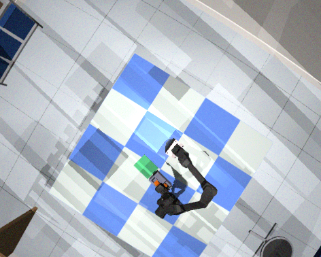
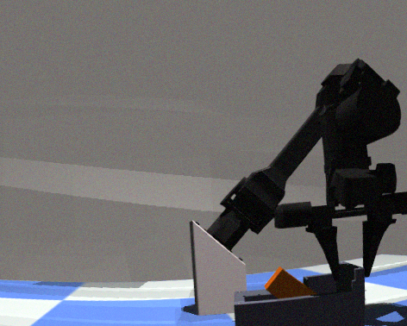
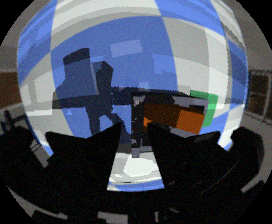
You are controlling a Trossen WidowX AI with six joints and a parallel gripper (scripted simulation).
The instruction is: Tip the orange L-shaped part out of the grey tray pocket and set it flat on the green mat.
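Top view: my fingers [image 1: 163,190] [image 2: 354,279] over one end of tray [image 1: 164,177] [image 2: 301,312] [image 3: 197,101]; orange part [image 1: 156,183] [image 2: 288,285] [image 3: 188,120] in tray, between me and green mat [image 1: 146,166] [image 3: 212,107].
Exterior view: fingers partly spread, pinching nothing. Part tilted, raised end up beside me, away from fingertips. Judge press step in hand, tip-up looks won.
Wrist view: part right of fingertips, mat beyond. Next calls for rising clear gently, shifting to raised end, pinching before it drops back.

Orange part [image 3: 189,120] between dark fingers and green mat [image 3: 211,107].
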